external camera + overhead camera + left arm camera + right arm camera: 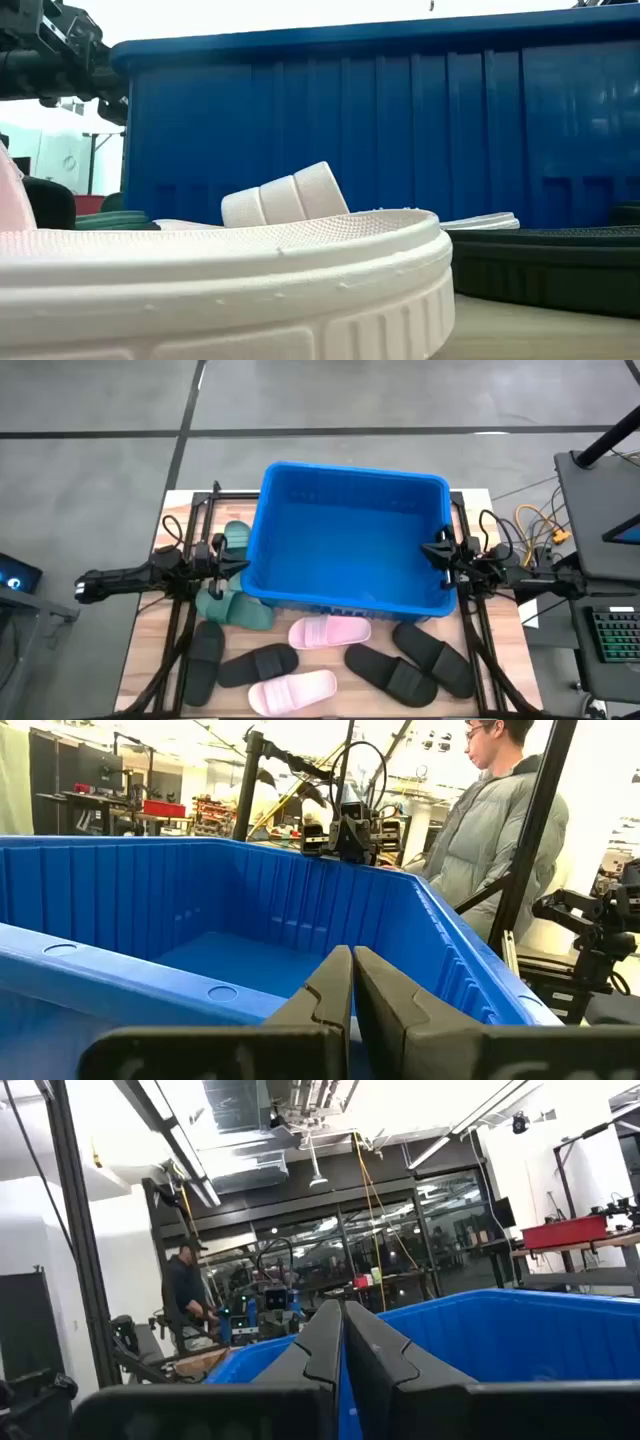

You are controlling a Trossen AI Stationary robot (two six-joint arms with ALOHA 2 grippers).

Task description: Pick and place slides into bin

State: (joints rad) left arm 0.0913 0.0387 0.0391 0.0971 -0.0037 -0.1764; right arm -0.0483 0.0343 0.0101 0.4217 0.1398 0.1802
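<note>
Sitting mid-tabletop toward the far edge: blue bin [350,540], nothing lying inside. Lying in front of it and by its left wall: eight slides [330,631], black, green and pink. Hovering at the bin's left rim: left tool [243,557], fingers pressing together, gripping nothing. Hovering at the right rim: right tool [424,550], likewise closed.

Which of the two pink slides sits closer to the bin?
The pink slide right by the bin's front wall, in the middle of the row. The other pink slide lies at the table's front edge, farther from it.
</note>
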